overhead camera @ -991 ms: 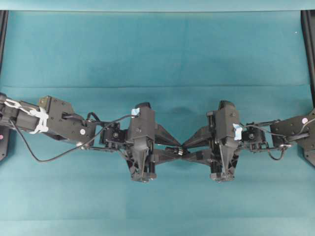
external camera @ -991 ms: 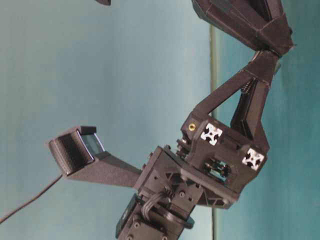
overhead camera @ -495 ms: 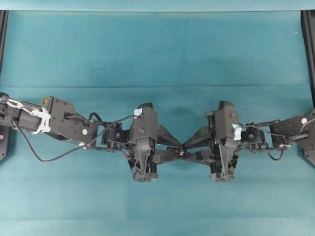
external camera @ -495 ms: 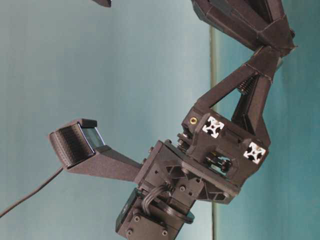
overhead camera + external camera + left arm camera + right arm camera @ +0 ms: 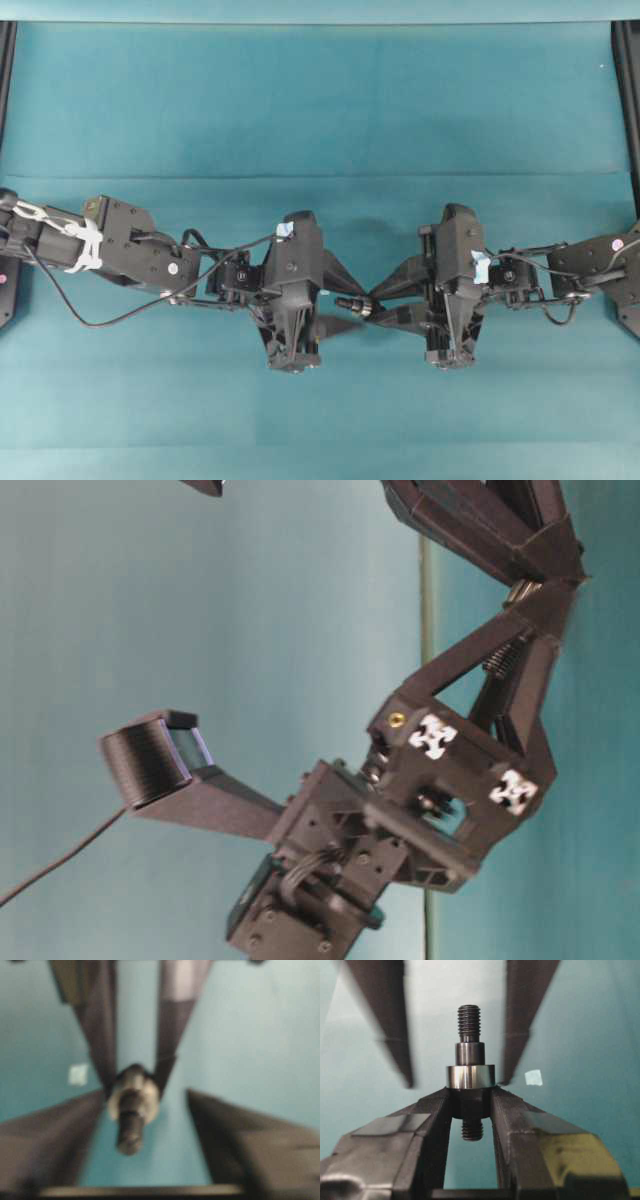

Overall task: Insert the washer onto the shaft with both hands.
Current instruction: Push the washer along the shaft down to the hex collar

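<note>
Washer on shaft, in right tool

Blurred view: the left gripper stood open, its fingers wide apart and clear of the shaft. The washer sat ringed on the shaft, which the right gripper pinched from the side. A pale tape square lay on the teal cloth

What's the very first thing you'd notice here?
The shiny washer sitting on the dark shaft, right in the middle of the right wrist picture, pinched by the right gripper. Then, from overhead, the left gripper facing it with its fingers spread wide, above the teal table.
</note>
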Controlling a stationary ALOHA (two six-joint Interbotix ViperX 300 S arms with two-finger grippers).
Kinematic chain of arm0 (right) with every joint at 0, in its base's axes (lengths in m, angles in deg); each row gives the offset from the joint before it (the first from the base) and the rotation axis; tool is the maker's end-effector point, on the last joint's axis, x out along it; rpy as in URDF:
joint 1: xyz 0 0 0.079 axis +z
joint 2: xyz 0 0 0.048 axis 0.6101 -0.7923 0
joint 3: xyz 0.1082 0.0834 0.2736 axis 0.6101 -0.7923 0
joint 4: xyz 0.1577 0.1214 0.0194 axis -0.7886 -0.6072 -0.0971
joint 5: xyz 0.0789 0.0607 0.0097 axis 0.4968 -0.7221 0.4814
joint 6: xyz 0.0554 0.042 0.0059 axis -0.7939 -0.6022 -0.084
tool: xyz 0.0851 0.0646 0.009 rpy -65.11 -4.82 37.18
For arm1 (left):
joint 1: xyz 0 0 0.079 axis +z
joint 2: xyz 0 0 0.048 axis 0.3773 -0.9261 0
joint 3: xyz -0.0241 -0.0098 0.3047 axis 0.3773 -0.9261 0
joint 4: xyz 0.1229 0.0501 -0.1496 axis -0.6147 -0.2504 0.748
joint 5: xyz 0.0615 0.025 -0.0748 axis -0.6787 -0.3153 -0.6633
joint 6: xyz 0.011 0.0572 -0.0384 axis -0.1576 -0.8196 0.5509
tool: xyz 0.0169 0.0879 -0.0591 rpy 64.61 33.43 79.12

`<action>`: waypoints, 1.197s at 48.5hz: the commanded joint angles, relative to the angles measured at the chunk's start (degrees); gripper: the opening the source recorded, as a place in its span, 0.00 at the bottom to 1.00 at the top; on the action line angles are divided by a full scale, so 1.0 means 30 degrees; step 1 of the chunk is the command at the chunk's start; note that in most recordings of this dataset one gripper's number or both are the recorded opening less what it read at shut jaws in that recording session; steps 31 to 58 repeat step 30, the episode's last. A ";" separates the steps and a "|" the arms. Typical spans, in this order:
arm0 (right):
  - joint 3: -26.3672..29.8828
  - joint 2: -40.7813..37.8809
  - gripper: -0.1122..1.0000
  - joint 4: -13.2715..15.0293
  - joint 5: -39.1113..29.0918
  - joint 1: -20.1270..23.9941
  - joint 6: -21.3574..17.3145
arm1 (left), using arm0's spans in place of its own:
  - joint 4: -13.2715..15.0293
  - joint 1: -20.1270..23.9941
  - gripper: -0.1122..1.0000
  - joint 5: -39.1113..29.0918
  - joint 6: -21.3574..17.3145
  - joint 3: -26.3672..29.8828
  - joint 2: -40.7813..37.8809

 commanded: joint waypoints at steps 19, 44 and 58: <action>0.0322 0.0146 0.10 0.0000 -0.0205 -0.0029 0.0000 | -0.0059 0.0176 0.85 0.0029 -0.0146 -0.0615 0.1494; 0.0322 0.0146 0.10 0.0000 -0.0176 -0.0029 -0.0029 | -0.0059 0.0176 0.85 -0.1025 -0.0059 -0.1260 0.2549; 0.0322 0.0146 0.10 0.0000 -0.0176 -0.0029 -0.0029 | -0.0059 0.0176 0.85 -0.1025 -0.0059 -0.1260 0.2549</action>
